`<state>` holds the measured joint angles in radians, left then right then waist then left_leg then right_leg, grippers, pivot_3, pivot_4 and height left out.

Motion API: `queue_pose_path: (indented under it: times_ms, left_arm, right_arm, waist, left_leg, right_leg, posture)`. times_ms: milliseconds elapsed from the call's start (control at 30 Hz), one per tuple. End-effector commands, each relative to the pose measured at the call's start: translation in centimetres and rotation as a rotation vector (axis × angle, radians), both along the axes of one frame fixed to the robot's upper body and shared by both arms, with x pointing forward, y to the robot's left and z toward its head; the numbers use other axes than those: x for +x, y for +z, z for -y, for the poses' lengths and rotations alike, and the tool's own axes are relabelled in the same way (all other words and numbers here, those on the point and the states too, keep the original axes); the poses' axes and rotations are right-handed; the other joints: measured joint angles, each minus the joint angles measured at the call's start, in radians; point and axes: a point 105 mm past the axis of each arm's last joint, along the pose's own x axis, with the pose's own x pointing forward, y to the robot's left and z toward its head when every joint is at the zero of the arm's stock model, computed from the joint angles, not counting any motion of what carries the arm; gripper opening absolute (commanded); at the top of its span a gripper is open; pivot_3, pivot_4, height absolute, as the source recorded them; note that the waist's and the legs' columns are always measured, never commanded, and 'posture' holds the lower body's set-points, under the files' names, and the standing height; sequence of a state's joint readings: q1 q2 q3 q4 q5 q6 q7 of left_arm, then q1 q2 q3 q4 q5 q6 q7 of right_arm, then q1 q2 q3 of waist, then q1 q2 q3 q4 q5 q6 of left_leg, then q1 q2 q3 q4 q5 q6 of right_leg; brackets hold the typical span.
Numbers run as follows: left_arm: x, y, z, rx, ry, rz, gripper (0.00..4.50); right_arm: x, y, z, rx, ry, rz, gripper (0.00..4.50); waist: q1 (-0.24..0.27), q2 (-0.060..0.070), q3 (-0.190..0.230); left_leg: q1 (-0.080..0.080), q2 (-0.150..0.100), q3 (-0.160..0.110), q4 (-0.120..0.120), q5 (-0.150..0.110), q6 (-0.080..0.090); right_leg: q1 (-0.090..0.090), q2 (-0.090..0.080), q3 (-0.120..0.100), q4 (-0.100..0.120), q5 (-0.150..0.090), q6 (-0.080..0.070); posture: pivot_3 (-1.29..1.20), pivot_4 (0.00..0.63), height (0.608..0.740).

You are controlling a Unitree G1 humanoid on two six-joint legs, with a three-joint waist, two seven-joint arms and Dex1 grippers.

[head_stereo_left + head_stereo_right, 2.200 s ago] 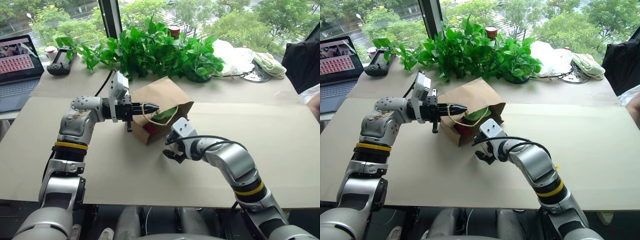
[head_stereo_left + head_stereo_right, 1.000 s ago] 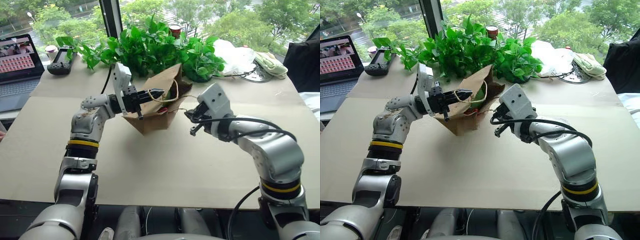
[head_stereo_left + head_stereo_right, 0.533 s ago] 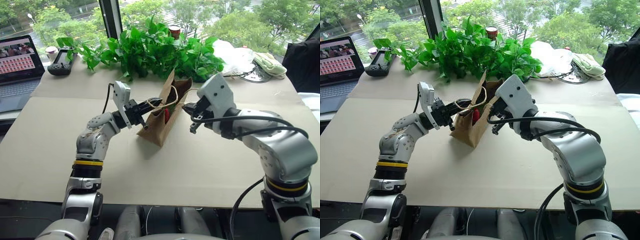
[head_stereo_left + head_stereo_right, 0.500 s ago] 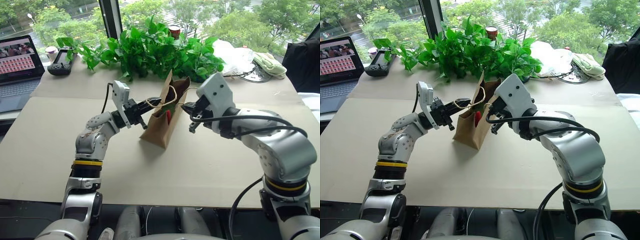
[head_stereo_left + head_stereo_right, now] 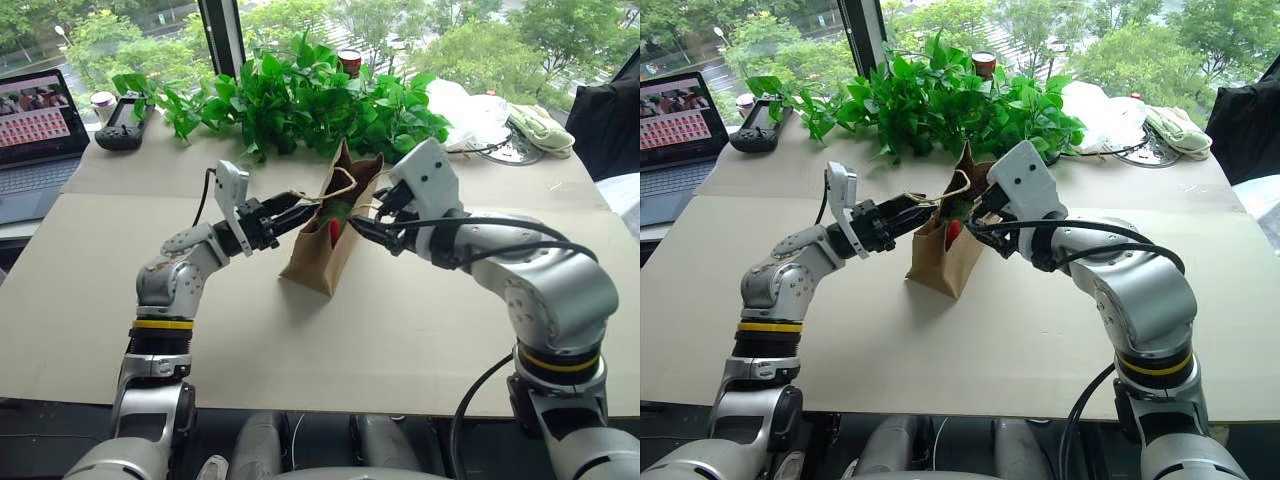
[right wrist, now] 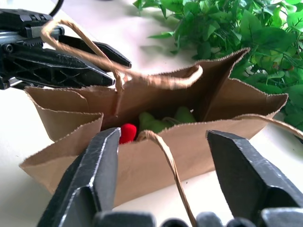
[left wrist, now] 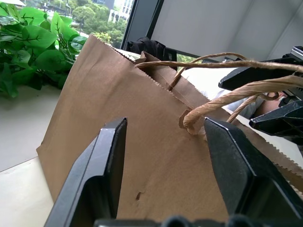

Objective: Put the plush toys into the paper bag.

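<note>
The brown paper bag stands upright on the table, mouth up, between my two grippers. Inside it the right wrist view shows the red plush toy and the light-green plush toy; red also peeks out at the mouth. My left gripper is at the bag's left upper edge, open, with one twine handle draped loosely by its fingers. My right gripper is at the bag's right side, open, and the other handle hangs loose between its fingers.
Leafy plants stand close behind the bag. A laptop and a black controller are at the far left. A white plastic bag and dark cloth lie at the far right. Bare cardboard stretches in front.
The bag, lying tipped over on the table earlier, now stands upright on it. Both grippers have opened and the handles hang slack.
</note>
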<state>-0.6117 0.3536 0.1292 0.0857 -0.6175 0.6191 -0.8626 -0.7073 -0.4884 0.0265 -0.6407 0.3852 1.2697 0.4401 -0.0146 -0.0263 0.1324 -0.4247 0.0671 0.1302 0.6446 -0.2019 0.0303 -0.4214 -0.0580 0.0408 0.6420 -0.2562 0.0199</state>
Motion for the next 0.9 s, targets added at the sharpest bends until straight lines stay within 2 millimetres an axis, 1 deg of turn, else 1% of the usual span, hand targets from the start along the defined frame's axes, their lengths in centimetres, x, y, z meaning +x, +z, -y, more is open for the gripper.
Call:
queue_pose_path:
  times_ms: [33,133,200,300,367,433,500,533,567,633,667,733,767,833,867,900]
  left_arm:
    - [-2.1,3.0,-0.7,-0.038,-0.062,0.045,3.71]
    - [-3.1,2.4,-1.5,-0.007,-0.06,0.015,3.71]
    - [-3.5,1.4,-2.3,0.013,-0.033,-0.018,3.71]
    - [-3.9,-0.4,-3.3,0.052,0.017,-0.056,3.71]
    - [-4.0,-1.1,-3.8,0.065,0.041,-0.067,3.71]
    - [-4.2,-2.2,-4.2,0.103,0.08,-0.059,3.71]
    - [-4.3,-2.8,-4.3,0.116,0.102,-0.051,3.71]
    - [-4.4,-3.0,-4.2,0.116,0.101,-0.045,3.71]
    - [-4.5,-3.1,-4.1,0.116,0.099,-0.04,3.71]
    - [-4.7,-3.1,-4.0,0.113,0.094,-0.037,3.71]
    - [-4.7,-3.1,-3.9,0.117,0.093,-0.034,3.71]
    - [-4.7,-3.1,-3.8,0.127,0.095,-0.024,3.71]
    - [-4.6,-3.2,-3.8,0.134,0.096,-0.019,3.71]
    - [-4.5,-3.3,-3.7,0.154,0.096,-0.007,3.71]
    - [-4.5,-3.5,-3.5,0.171,0.093,-0.002,3.71]
    - [-4.6,-3.6,-3.2,0.184,0.085,0.003,3.71]
  right_arm:
    - [-1.5,4.1,1.5,0.073,0.065,0.112,4.47]
    - [-2.7,5.2,2.6,0.084,0.129,0.127,4.47]
    - [-3.5,5.6,3.2,0.115,0.179,0.106,4.47]
    - [-4.7,5.0,3.9,0.124,0.252,0.049,4.47]
    - [-5.4,4.6,4.1,0.127,0.287,0.021,4.47]
    - [-6.1,3.5,4.1,0.107,0.335,-0.035,4.47]
    - [-6.3,1.7,4.0,0.065,0.345,-0.11,3.96]
    - [-6.5,0.8,3.8,0.039,0.353,-0.141,3.79]
    - [-6.6,0.2,3.7,0.022,0.36,-0.16,3.36]
    - [-6.5,-1.2,3.4,-0.025,0.355,-0.186,2.78]
    - [-6.0,-1.9,3.3,-0.043,0.332,-0.2,2.42]
    - [-4.1,-3.6,3.4,-0.095,0.248,-0.219,1.69]
    - [-3.3,-4.2,3.5,-0.106,0.209,-0.222,1.41]
    - [-1.9,-5.0,3.4,-0.115,0.157,-0.223,0.7]
    - [-1.2,-5.3,3.0,-0.116,0.14,-0.216,0.44]
    - [-0.3,-5.4,2.6,-0.112,0.12,-0.201,0.02]
  waist:
    - [0.0,0.0,0.0]
    - [0.0,0.0,0.0]
    - [-0.001,0.0,0.0]
    - [0.0,0.0,0.0]
    - [0.0,0.0,0.0]
    - [0.001,0.0,0.0]
    - [0.001,0.0,0.0]
    - [0.002,0.0,0.0]
    - [0.002,0.0,0.0]
    - [0.002,0.0,0.0]
    - [0.002,0.0,0.0]
    - [-0.001,0.0,0.0]
    - [-0.004,0.0,0.0]
    - [-0.004,0.0,0.0]
    - [-0.004,0.0,0.0]
    - [-0.003,0.0,0.0]
  left_leg:
    - [0.0,0.0,0.0,0.0,0.0,0.0]
    - [0.0,0.0,0.0,-0.001,0.0,0.0]
    - [0.001,0.0,0.0,-0.002,0.0,0.0]
    - [0.001,0.0,0.0,-0.002,0.0,0.0]
    - [0.002,0.0,0.0,-0.002,0.0,0.0]
    - [0.002,0.0,0.0,-0.002,0.0,0.0]
    - [0.002,0.0,-0.001,-0.002,0.0,0.0]
    - [0.002,0.0,-0.001,-0.002,0.0,0.0]
    - [0.002,0.0,-0.001,-0.002,0.0,0.0]
    - [0.002,0.0,-0.001,-0.002,0.0,0.0]
    - [0.002,0.0,-0.001,-0.002,0.0,0.0]
    - [0.002,0.0,-0.002,-0.002,0.0,0.0]
    - [0.002,0.0,-0.001,-0.002,0.0,0.0]
    - [0.002,0.0,-0.001,-0.001,0.0,0.0]
    - [0.002,0.0,-0.001,-0.001,0.0,0.0]
    - [0.002,0.0,-0.001,-0.001,0.0,0.0]
  right_leg:
    - [0.0,0.0,0.0,0.0,0.0,0.0]
    - [0.0,0.0,0.0,0.0,0.0,0.0]
    - [0.001,0.0,0.0,-0.001,0.0,0.0]
    - [0.001,0.0,0.0,-0.001,0.0,0.0]
    - [0.002,0.0,0.0,-0.001,0.0,0.0]
    - [0.002,-0.001,0.0,-0.001,0.0,0.0]
    - [0.002,-0.001,0.0,-0.002,0.0,0.0]
    - [0.002,-0.001,0.0,-0.002,0.0,0.0]
    - [0.002,-0.001,0.0,-0.002,0.0,0.0]
    - [0.002,-0.001,0.0,-0.002,0.0,0.0]
    - [0.002,-0.001,0.0,-0.002,0.0,0.0]
    - [0.002,-0.001,0.001,-0.002,0.0,0.0]
    - [0.002,-0.001,0.001,-0.002,0.0,0.0]
    - [0.002,-0.001,0.001,-0.001,0.0,0.0]
    - [0.002,-0.001,0.001,-0.001,0.0,0.0]
    - [0.001,-0.001,0.001,-0.001,0.0,0.0]
  posture:
    - [0.0,0.15,0.74]
    - [0.0,0.15,0.74]
    - [0.0,0.15,0.74]
    - [0.0,0.15,0.74]
    - [0.0,0.15,0.74]
    - [0.0,0.15,0.74]
    - [0.0,0.15,0.74]
    - [0.0,0.15,0.74]
    - [0.0,0.15,0.74]
    - [0.0,0.15,0.74]
    - [0.0,0.15,0.74]
    - [0.0,0.15,0.74]
    - [0.0,0.15,0.74]
    - [0.0,0.15,0.74]
    - [0.0,0.15,0.74]
    - [0.0,0.15,0.74]
